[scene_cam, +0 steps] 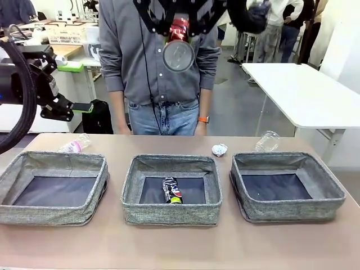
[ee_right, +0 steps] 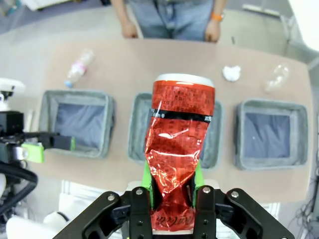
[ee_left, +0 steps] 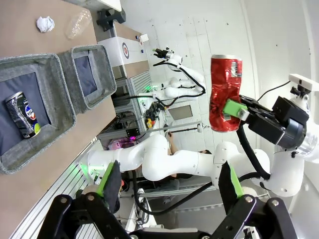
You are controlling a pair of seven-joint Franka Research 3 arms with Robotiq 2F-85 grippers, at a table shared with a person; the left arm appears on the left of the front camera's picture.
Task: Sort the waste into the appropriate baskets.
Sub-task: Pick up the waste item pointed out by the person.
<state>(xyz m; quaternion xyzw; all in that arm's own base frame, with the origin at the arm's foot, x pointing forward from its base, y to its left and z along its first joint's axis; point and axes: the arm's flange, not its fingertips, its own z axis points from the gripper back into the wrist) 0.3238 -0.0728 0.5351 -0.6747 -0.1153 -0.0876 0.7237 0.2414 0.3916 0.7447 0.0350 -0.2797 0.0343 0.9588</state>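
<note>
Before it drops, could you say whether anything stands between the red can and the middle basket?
Nothing visible does: the red can, clamped in the right gripper, hangs over the middle basket; a dark printed can lies inside it.

We register three grey woven baskets with dark flat bottoms in a row on the table (scene_cam: 169, 247): left basket (scene_cam: 45, 215), middle basket (scene_cam: 170, 215) and right basket (scene_cam: 292, 211). The dark printed can (scene_cam: 172, 190) lies inside the middle basket; behind the row lie the pink-labelled clear bottle (scene_cam: 75, 145) at the left, the paper ball (scene_cam: 219, 149), and the other clear bottle (scene_cam: 267, 140) at the right. The red drink can (ee_right: 179, 149), crushed at its lower half, is clamped in the right gripper (ee_right: 172, 175) well above the table.
</note>
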